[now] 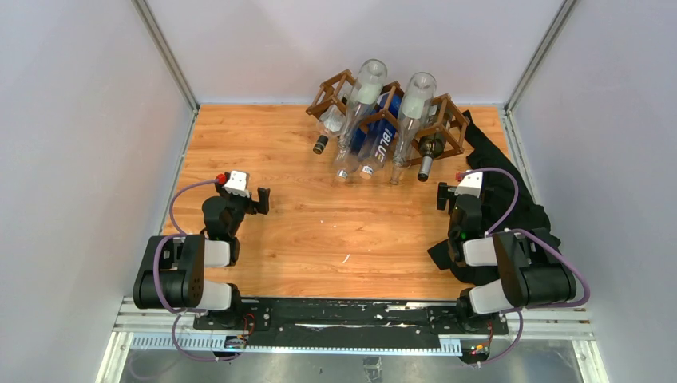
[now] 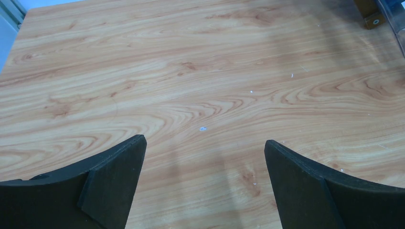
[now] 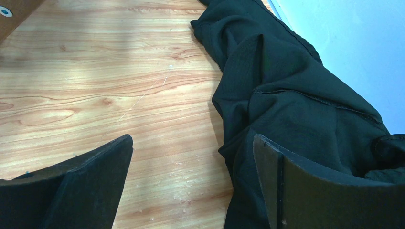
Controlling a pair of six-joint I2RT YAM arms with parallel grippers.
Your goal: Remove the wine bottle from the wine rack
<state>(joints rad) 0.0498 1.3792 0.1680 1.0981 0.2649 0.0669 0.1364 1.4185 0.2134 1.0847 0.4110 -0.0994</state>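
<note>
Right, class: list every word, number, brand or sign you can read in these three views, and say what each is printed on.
"BLUE": white capitals running lengthwise on the blue-labelled clear glass bottle lying in the brown wooden lattice wine rack; a mark before the B is too blurred to read.
Nothing else in the top view is readable.
Left and right wrist views: no text.

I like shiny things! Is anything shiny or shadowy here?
Top view: the clear glass bottles in the brown wooden lattice rack glint whitish. Left wrist view: soft shadows streak the light wooden table. Right wrist view: the crumpled black cloth looks dark.
</note>
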